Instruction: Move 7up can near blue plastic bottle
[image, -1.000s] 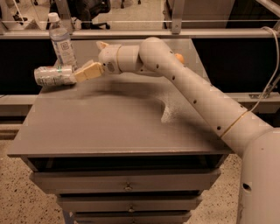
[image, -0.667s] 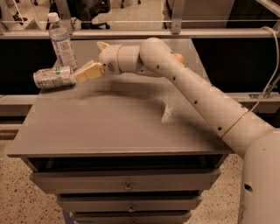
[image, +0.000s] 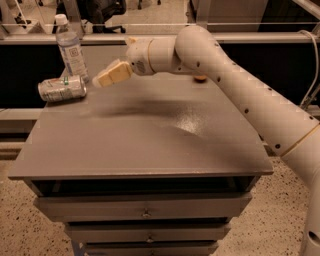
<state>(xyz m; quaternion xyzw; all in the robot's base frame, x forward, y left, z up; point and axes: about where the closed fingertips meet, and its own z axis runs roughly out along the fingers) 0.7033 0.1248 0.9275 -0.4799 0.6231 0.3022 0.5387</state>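
Grey and matte, the desk (image: 150, 145) is filling most of your view, its flat top sitting over a stack of drawers (image: 145, 207) with small knobs. The 7up can (image: 62, 88) is lying on its side at the far left corner of the desk, its silver body running roughly left to right and showing a green patch on the label. The blue plastic bottle (image: 70, 47) is standing upright just behind the can, white cap on top and label facing you. The two are sitting very close together, though you cannot tell from this angle whether they are touching. Your robot's white arm (image: 235, 85) is reaching in from the lower right, crossing above the far half of the desk and casting a soft shadow on the top. The gripper (image: 102, 79) is hovering at the arm's end, its beige tip pointing left and slightly down toward the can's right end, just beside it and not gripping it. The jaws are showing from the side as one pale block, so you cannot tell whether they are apart or together. A small orange-brown object (image: 200, 78) is peeking out from under the arm near the desk's far edge, and you cannot make out what it is. Speckled floor (image: 30, 220) is showing below on the left.
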